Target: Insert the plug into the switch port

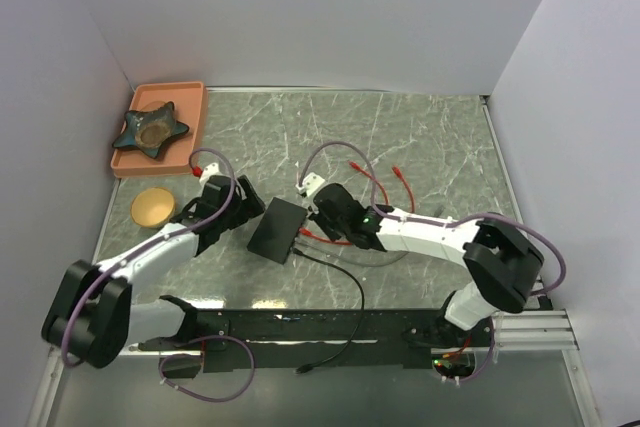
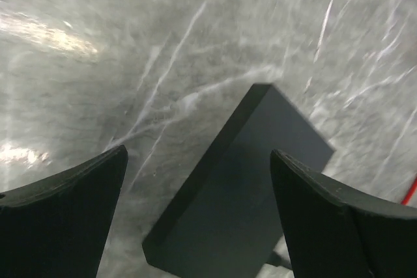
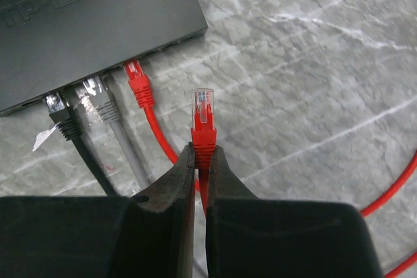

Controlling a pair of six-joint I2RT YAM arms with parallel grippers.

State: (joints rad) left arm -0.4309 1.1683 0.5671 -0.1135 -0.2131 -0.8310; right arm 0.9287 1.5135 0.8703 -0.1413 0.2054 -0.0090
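Red plug clamped in jaws of right gripper, near the switch; left gripper with jaws apart

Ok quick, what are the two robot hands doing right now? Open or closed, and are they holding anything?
Left gripper: open, holding nothing.
Right gripper: closed on the red plug.
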